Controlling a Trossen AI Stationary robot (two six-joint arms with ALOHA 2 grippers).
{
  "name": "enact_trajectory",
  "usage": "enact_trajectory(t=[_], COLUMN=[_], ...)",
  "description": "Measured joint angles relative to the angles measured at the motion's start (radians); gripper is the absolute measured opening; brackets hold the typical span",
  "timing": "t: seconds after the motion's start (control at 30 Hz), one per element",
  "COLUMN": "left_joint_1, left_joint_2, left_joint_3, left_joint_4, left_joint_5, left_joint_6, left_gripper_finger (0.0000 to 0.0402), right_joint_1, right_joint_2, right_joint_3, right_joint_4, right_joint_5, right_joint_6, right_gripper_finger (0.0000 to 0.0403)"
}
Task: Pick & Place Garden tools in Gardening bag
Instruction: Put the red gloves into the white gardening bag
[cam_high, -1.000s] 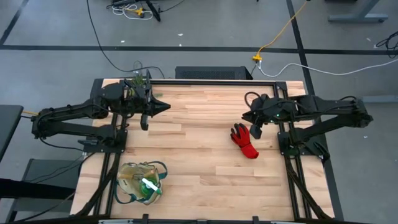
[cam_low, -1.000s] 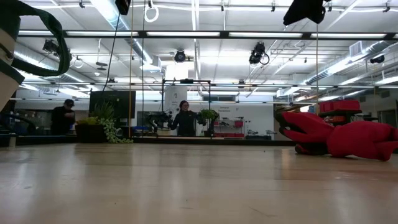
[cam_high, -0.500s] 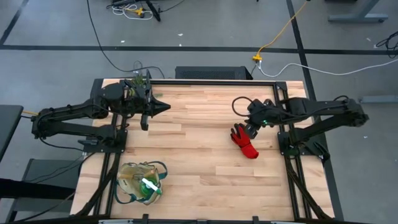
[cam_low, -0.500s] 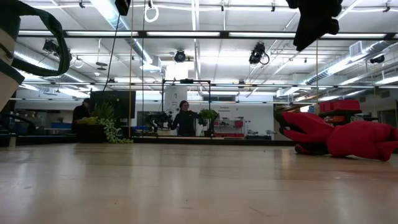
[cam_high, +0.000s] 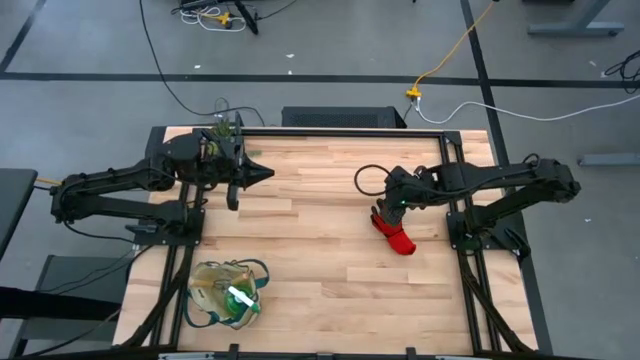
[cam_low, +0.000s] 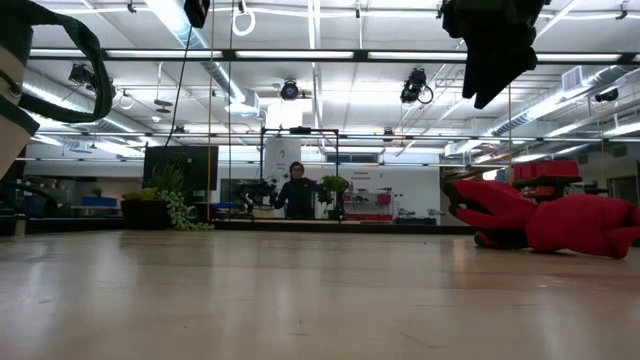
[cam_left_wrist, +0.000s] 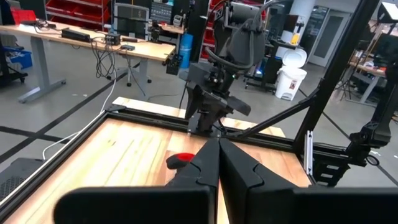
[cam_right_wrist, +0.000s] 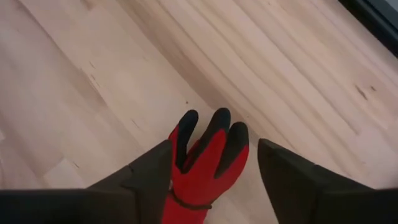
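Note:
The black-and-red glove bundle lies flat on the wooden table, right of its middle, its black fingertips toward the far edge. My right gripper hangs open above it, tipped steeply down. In the right wrist view the two fingers of the right gripper frame the glove; in the low view the right gripper stands well above the glove. The beige gardening bag sits at the near left with a green-and-white item inside. My left gripper waits shut and level at the far left.
A small potted plant stands at the far left corner behind the left arm. The table's dark frame rails run close to the glove's right. Bare wood lies between the glove and the bag.
My right gripper has gone almost straight down, coming over the glove bundle. It has tipped further downward, rolled about its own line, and its fingers have spread open. The glove and the bag have stayed where they were.

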Motion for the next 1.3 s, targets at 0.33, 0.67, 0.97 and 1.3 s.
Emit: enact_trajectory(t=[0.33, 0.67, 0.97, 1.3], left_joint_1=[0.0, 0.0, 0.0, 0.0], left_joint_2=[0.0, 0.0, 0.0, 0.0], left_joint_3=[0.0, 0.0, 0.0, 0.0], left_joint_4=[-0.018, -0.018, -0.017, -0.017], left_joint_5=[0.0, 0.0, 0.0, 0.0], left_joint_6=[-0.026, -0.026, -0.026, -0.026], left_gripper_finger=[0.0011, 0.0013, 0.0014, 0.0014], right_joint_1=[-0.001, -0.01, -0.042, -0.12], right_joint_2=[0.013, 0.013, 0.015, 0.02], right_joint_3=[0.0, -0.067, -0.17, -0.176], right_joint_4=[-0.001, 0.016, 0.073, 0.112], right_joint_5=[-0.027, -0.081, -0.125, -0.179], right_joint_6=[0.0, 0.119, 0.171, 0.117], right_gripper_finger=[0.0281, 0.0293, 0.0293, 0.0293])
